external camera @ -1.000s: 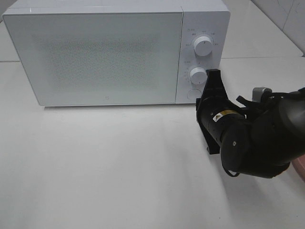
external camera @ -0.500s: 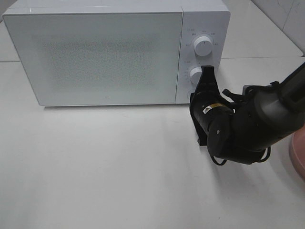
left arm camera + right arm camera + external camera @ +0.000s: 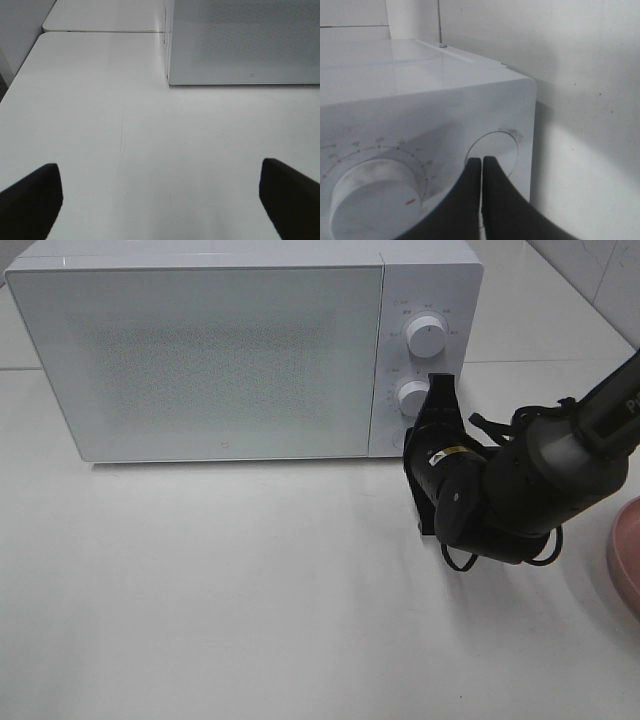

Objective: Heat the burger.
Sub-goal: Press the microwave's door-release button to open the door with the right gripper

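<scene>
1. Right wrist view: my right tool (image 3: pixel 481 159) is squeezed tight with nothing in it. Its tips are right at the round button (image 3: pixel 501 142) on the white microwave (image 3: pixel 420 90), next to a knob (image 3: pixel 370 200).
2. My left tool (image 3: pixel 160 197) is spread wide above the white tabletop (image 3: pixel 125 150) and holds nothing.
3. The microwave door (image 3: pixel 200 360) is shut.
4. I cannot see the burger, so I cannot tell where it is.

— How is the right arm (image 3: pixel 545 475) posed?
— It extends in from the right, wrist bent, with the right gripper (image 3: pixel 481 162) pointing forward, jaws pressed together.
— And the left gripper (image 3: pixel 160 192)?
— Spread wide, gripping nothing. Only its two dark fingers (image 3: pixel 30 197) show.
</scene>
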